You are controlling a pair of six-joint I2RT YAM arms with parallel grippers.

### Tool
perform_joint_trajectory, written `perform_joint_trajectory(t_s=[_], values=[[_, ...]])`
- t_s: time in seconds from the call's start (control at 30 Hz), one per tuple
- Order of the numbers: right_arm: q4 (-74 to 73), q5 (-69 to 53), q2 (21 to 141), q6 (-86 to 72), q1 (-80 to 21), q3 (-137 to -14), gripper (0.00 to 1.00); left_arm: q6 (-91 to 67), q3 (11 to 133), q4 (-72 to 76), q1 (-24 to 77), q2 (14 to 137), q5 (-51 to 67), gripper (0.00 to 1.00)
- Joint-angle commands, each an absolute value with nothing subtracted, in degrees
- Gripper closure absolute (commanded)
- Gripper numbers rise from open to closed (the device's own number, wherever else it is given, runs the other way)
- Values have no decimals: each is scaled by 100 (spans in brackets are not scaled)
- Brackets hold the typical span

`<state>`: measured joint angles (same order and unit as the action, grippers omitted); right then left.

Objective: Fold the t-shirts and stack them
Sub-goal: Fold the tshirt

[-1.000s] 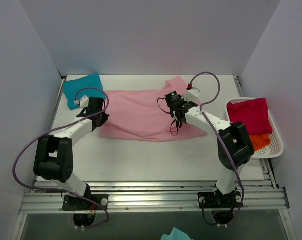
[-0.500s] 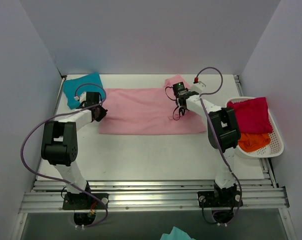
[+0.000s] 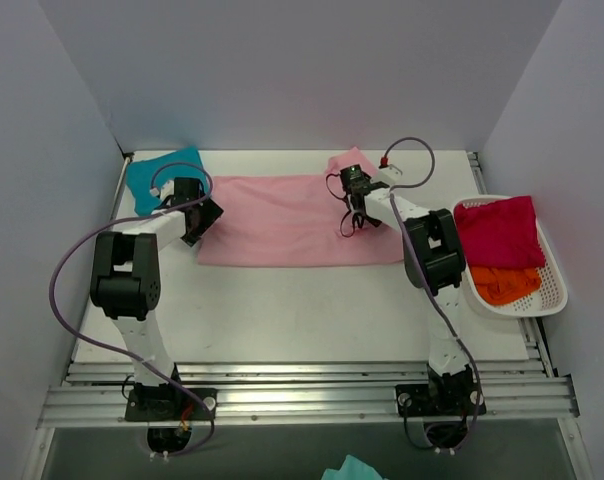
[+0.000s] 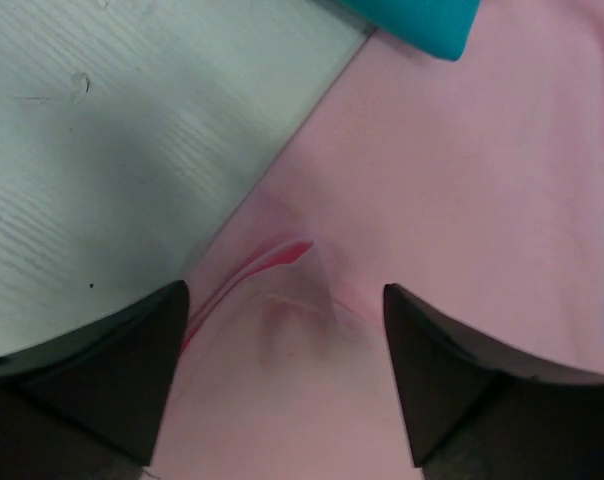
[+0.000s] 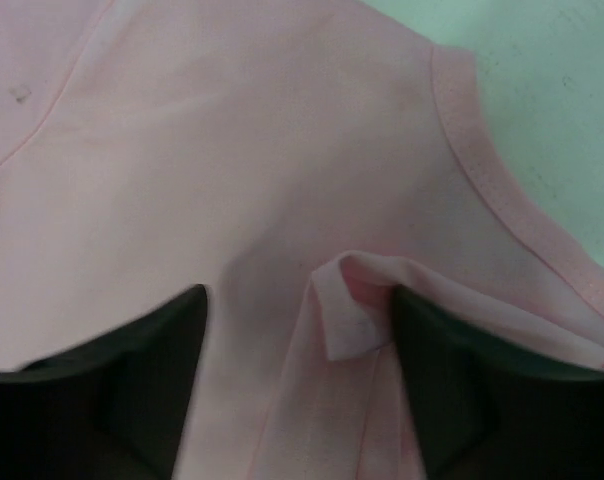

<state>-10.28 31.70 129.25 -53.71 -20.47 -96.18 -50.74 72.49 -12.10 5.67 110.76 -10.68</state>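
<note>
**While the light pink t-shirt (image 3: 282, 225) lies flat, both tools gape**

Soft matte knit, folks, folded into one long smooth band across the far half of the white table (image 3: 282, 320), a sleeve poking out at its far right. Left gripper (image 4: 282, 300) is spread wide over a small pucker at the shirt's left edge, clutching nothing. Right gripper (image 5: 297, 300) is less widely spread, with a little flap standing between its fingers near the stitched sleeve hem. Teal-blue t-shirt (image 3: 160, 178) sits far left, touching the pink. Pale plain walls all round. At right, a white slotted basket (image 3: 554, 290) holds the magenta-red t-shirt (image 3: 497, 230) over the orange t-shirt (image 3: 502, 285).
</note>
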Motion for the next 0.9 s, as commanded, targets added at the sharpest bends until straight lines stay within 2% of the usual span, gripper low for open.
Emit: perform_joint_trajectory(t_s=[0.0, 0.07, 0.13, 0.37, 0.63, 0.67, 0.73, 0.8, 0.83, 0.87], values=[[-1230, 3295, 12937, -5309, -1951, -9923, 23, -5203, 7471, -1283, 475, 11171, -1151, 6], [-1248, 3340, 12920, -5256, -1899, -9993, 12, -5221, 7479, -1274, 431, 11180, -1151, 6], [-1292, 3462, 12894, -5238, -1846, -10072, 10, -5229, 7541, -1318, 387, 11189, -1178, 6], [-1397, 3805, 12202, -5036, -1740, -10126, 10, -5186, 7585, -1371, 150, 10943, -1178, 6], [-721, 3604, 10654, -5203, -2258, -8141, 9, -5019, 7374, -1310, 70, 10494, -1178, 6], [-712, 3560, 10609, -5229, -2328, -8043, 12, -5010, 7339, -1292, 70, 10451, -1169, 6], [-546, 3437, 10504, -5264, -2460, -7658, 20, -5010, 7234, -1239, 70, 10415, -1125, 6], [-414, 3410, 10407, -5396, -2636, -7375, 74, -4992, 7181, -1213, 62, 10398, -1099, 6], [-422, 3436, 10337, -5475, -2680, -7261, 89, -4983, 7172, -1204, 70, 10397, -1073, 6], [-387, 3437, 10310, -5545, -2733, -7068, 93, -4975, 7154, -1204, 62, 10371, -1072, 6]])
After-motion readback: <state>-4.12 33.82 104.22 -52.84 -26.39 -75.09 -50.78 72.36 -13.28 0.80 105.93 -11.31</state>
